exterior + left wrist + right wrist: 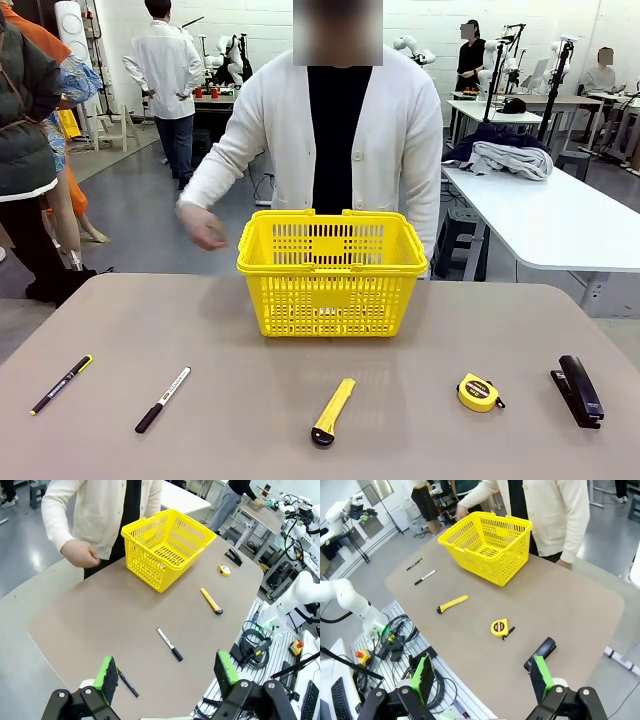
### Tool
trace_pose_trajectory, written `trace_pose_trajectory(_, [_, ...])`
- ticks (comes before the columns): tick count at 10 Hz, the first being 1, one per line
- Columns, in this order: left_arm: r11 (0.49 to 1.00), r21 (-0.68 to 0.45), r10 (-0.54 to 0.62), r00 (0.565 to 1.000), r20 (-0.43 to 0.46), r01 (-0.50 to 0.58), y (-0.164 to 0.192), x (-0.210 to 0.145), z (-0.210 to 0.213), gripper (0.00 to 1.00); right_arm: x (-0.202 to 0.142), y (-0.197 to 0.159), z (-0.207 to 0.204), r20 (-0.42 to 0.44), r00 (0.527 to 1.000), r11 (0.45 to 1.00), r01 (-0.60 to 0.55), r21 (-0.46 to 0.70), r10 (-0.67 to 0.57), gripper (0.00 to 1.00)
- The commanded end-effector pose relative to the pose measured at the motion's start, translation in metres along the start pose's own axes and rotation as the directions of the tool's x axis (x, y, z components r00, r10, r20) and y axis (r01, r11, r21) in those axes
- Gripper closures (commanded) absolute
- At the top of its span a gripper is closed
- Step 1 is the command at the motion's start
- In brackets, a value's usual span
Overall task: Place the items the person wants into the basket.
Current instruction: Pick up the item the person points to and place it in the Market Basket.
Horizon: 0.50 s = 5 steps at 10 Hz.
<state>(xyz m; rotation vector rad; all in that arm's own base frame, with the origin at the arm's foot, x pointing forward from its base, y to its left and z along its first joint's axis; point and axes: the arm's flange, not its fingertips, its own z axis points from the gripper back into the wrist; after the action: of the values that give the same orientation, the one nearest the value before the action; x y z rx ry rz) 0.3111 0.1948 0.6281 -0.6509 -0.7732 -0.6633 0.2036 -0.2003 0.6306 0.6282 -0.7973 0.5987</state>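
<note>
Basket [331, 300] is bright yellow plastic, lattice sides, handles folded down, sitting mid-table right in front of the person. From it, the slim black pen [61, 384] with a yellow end lies way out at 8 o'clock. The round yellow-and-black tape measure [478, 392] is at 4, with the black stapler [579, 390] just past it. Left gripper [165, 672] and right gripper [481, 672] both have jaws spread wide, holding nothing.

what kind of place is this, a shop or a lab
Most likely a robotics lab, not a shop: a red emergency-stop button and coiled cables sit beside the table, with a keyboard near them, and white workbenches stand behind the person.
</note>
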Motion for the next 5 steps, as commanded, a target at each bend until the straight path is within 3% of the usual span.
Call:
trace_pose_trajectory(1, [1.000, -0.012, -0.024, 1.000, 0.015, 0.024, 0.0018, 0.0009, 0.0019, 0.00, 0.0017, -0.0001, -0.0013, 0.016, 1.000, 1.000, -0.012, 0.013, 0.011, 0.00])
trace_pose_trajectory(5, [1.000, -0.012, -0.024, 1.000, 0.015, 0.024, 0.0018, 0.0009, 0.0019, 0.00, 0.0017, -0.0001, -0.0013, 0.016, 1.000, 1.000, -0.012, 0.013, 0.011, 0.00])
